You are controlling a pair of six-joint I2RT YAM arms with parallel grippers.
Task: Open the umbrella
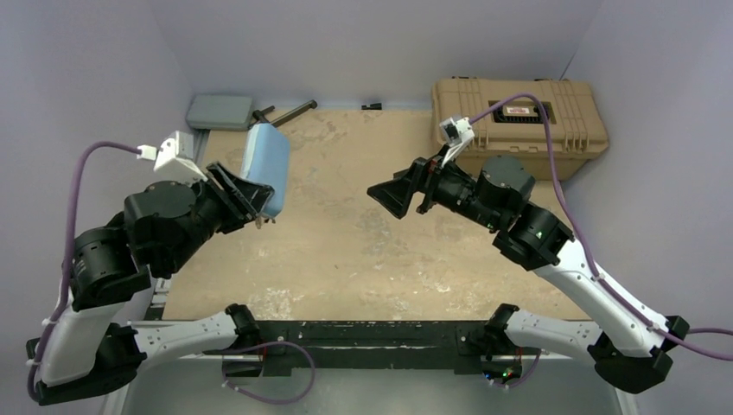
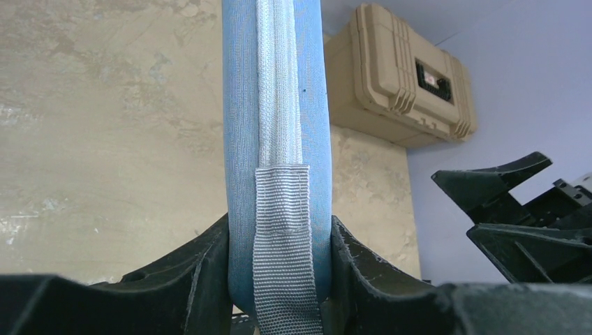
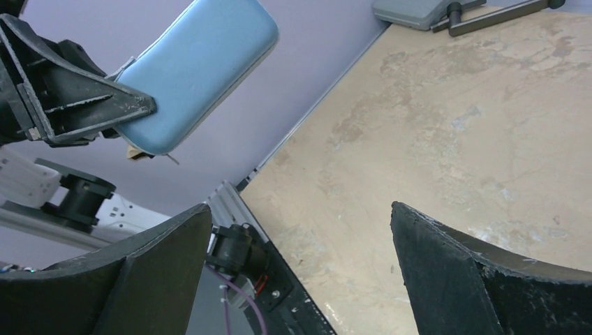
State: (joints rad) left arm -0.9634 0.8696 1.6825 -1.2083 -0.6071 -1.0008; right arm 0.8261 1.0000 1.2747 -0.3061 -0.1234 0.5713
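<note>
Tan, mottled tabletop beneath: my left pincer pinched the blue pouch aloft, my right pincer gaped wide. No umbrella showed, perhaps zipped inside; opening apparently hadn't begun.

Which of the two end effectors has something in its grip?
The left end effector, clamped on the blue pouch; the right end effector stands wide open and empty.

There is one blue pouch; one tan toolbox; one grey flat case; one dark rod; two tools, left tool and right tool.
</note>
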